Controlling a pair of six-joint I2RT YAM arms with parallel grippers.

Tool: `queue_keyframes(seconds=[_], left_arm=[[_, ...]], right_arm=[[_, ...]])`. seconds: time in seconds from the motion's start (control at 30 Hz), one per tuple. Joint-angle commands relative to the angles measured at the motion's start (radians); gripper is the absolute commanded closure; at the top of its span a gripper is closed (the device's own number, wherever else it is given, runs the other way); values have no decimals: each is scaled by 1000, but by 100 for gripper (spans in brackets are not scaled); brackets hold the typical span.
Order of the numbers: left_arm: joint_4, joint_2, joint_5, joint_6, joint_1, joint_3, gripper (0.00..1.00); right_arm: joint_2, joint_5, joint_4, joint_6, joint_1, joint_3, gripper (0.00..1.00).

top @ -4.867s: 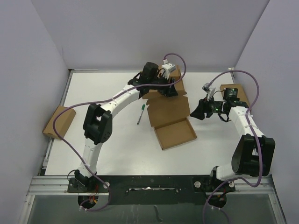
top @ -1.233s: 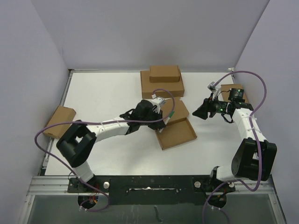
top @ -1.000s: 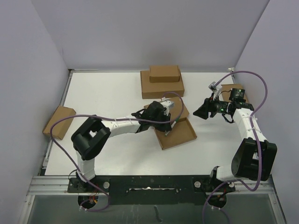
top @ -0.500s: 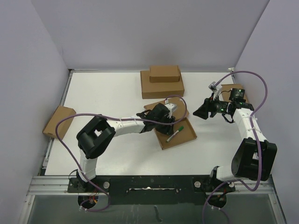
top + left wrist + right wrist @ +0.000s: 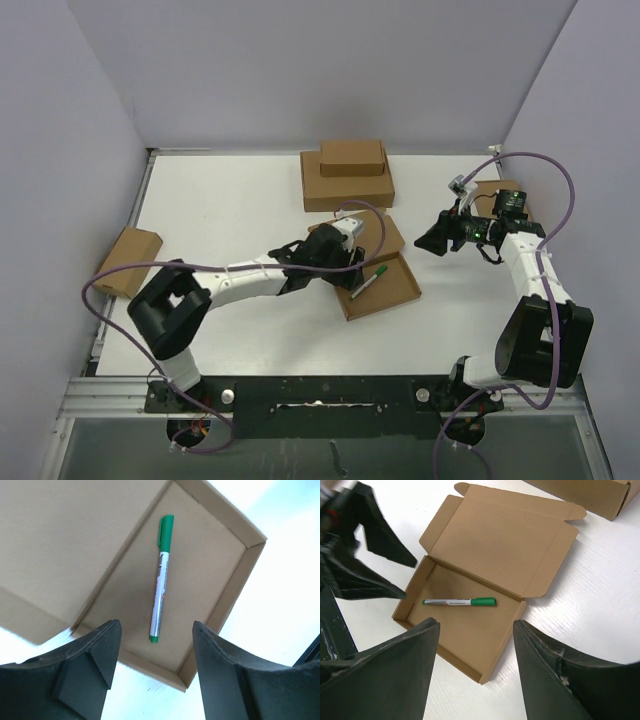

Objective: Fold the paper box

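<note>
Green-capped pen [image 5: 160,580] now lies in the paper box [image 5: 205,575], released by the opened left pincer [image 5: 155,630].

The flat brown cardboard paper box [image 5: 505,545] looks dull and a bit rough. The thin green-and-white plastic pen [image 5: 460,601] looks smooth and shiny.

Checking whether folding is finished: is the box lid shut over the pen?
No, the lid lies open flat behind the tray, leaving the pen uncovered.
</note>
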Motion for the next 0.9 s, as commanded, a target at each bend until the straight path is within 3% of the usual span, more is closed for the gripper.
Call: queue_keyframes(seconds=[0.0,0.07,0.17,0.33,0.57,0.73,0.87], left_arm=[[156,-221,-161,62,-2,-96,33],[212,-284,-253,65,4,-182,6],[276,-374,-279,-19,53,-296,2],[448,-428,60,-262,274,-449,2],[481,-277,201,-408,403,-399,14],[492,-94,253,-514,468,-304,37],[475,19,287,-522,479,-214,43]], right_arm=[[-30,-44,19,1,-4,-4,39],[-27,-50,17,0,-5,-4,39],[-18,-53,16,0,-4,-5,39],[2,-60,14,3,4,-5,39],[11,-56,13,1,12,-4,39],[14,-55,7,-3,12,-3,39],[13,-57,6,-5,13,-2,39]])
